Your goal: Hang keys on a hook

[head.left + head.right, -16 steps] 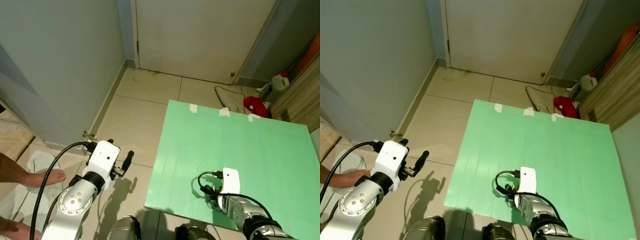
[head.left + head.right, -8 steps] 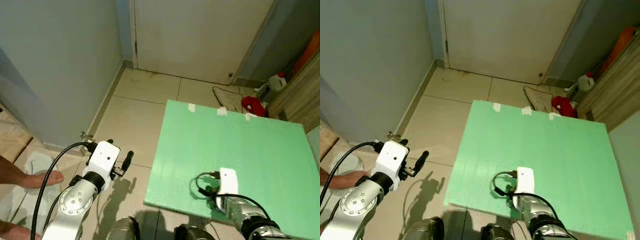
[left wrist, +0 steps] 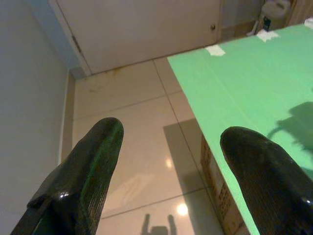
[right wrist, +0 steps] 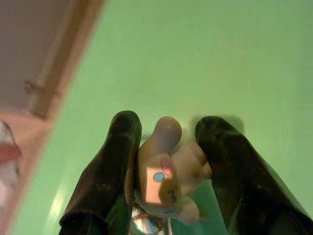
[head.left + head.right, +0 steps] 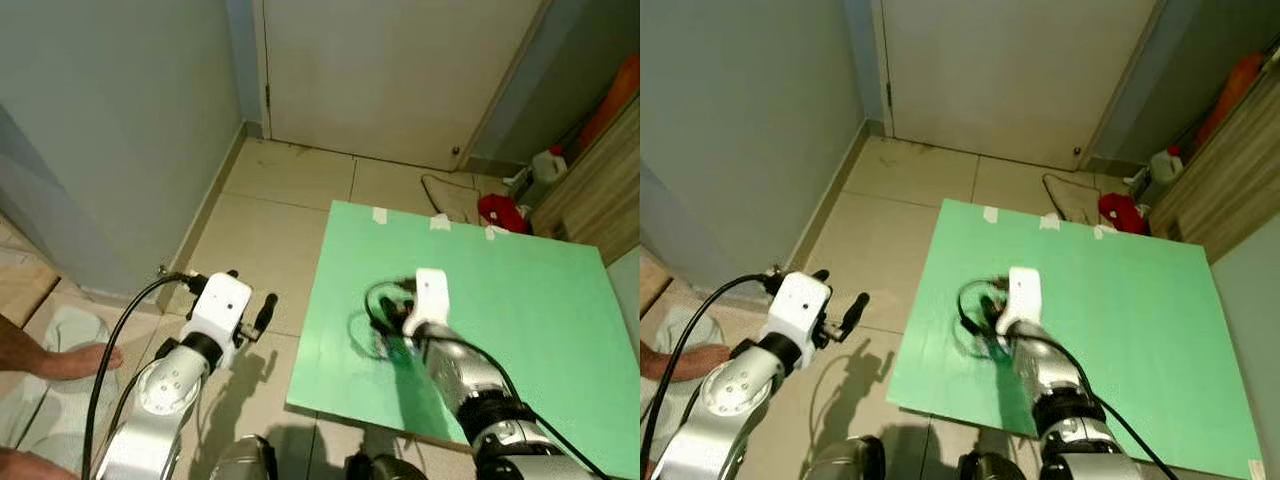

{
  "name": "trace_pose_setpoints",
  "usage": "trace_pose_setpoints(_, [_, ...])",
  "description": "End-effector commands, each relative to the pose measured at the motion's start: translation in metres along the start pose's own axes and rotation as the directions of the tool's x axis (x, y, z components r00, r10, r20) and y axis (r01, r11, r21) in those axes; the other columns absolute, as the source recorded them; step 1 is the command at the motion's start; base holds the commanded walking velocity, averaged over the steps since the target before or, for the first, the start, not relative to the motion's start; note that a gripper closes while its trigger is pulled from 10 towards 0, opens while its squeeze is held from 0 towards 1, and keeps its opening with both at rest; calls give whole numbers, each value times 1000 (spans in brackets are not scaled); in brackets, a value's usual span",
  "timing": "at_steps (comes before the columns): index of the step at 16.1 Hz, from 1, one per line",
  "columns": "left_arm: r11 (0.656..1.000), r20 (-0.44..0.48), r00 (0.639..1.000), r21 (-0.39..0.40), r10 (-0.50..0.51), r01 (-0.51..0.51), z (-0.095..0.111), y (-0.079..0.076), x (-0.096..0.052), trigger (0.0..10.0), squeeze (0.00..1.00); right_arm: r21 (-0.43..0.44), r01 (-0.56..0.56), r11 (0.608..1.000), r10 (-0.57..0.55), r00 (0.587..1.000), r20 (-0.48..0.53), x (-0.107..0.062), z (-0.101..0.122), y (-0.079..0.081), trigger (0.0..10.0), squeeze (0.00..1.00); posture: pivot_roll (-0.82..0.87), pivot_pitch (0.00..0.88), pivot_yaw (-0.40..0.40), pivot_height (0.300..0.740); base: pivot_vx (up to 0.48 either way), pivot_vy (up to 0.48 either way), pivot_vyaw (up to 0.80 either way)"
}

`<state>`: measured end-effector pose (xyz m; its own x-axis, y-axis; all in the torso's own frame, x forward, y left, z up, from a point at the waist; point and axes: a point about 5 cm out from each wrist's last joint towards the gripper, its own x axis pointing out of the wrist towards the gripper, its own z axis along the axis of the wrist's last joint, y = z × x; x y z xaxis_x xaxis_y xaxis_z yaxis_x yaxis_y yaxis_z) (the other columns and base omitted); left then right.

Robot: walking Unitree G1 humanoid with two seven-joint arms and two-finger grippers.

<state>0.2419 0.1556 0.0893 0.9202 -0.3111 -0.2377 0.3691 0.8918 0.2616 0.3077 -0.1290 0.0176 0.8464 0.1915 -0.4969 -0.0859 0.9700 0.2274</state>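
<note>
My right gripper [image 4: 168,125] is shut on the keys' charm, a small pinkish-tan figure [image 4: 168,169] with a blue dot, pinched between both black fingers; a bit of metal shows beneath it. In the left eye view the right arm [image 5: 432,305] is raised over the near left part of the green table [image 5: 530,300], with a black cable looped at its wrist. My left gripper [image 3: 168,139] stands open with nothing between its fingers, held above the tiled floor to the left of the table, and shows in the left eye view as well [image 5: 263,312].
A closed white door [image 5: 400,70] stands ahead and a grey wall [image 5: 100,130] runs along the left. A person's bare foot [image 5: 75,360] rests on the floor at the near left. A white bottle [image 5: 548,163], a red cloth [image 5: 507,212] and a wooden cabinet [image 5: 600,170] lie past the table.
My right arm has risen from the table's near edge and moved forward over the table. The left arm has shifted slightly forward. The camera has drifted a little.
</note>
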Motion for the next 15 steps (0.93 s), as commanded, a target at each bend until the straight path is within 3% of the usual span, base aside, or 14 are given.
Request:
trace_pose_setpoints(1, [1000, -1, 1000, 12, -8, 8, 0, -6, 7, 10000, 0, 24, -14, 1000, 11, 994, 111, 0, 32, 0, 0, 0, 138, 36, -68, 740, 0, 0, 0])
trace_pose_setpoints(5, [998, -13, 998, -38, 55, -55, -1, -5, 25, 10000, 0, -28, -12, 1000, 19, 960, 281, -7, 80, -7, 0, 0, 94, 0, -63, 740, 0, 0, 0])
trace_pose_setpoints(8, [980, 25, 980, -38, 197, -196, 8, 3, 49, 10000, 0, -122, 87, 989, -24, 894, 447, -30, 117, -29, 0, 0, 26, 0, -57, 740, 0, 0, 0])
trace_pose_setpoints(10, [973, 43, 973, -62, 226, -223, 13, 7, 56, 10000, 0, -141, 114, 983, -32, 875, 484, -37, 121, -35, 0, 0, 16, 0, -57, 740, 0, 0, 0])
trace_pose_setpoints(12, [973, 132, 964, -72, 229, -221, 31, 18, 62, 10000, 0, -267, 217, 939, -22, 813, 582, -61, 127, -47, 0, 0, -26, 0, -40, 740, 0, 0, 0])
trace_pose_setpoints(15, [970, 124, 970, -151, 209, -190, 32, 24, 61, 10000, 0, -209, 294, 933, -109, 782, 613, -85, 116, -62, 0, 0, -60, 0, -26, 740, 0, 0, 0])
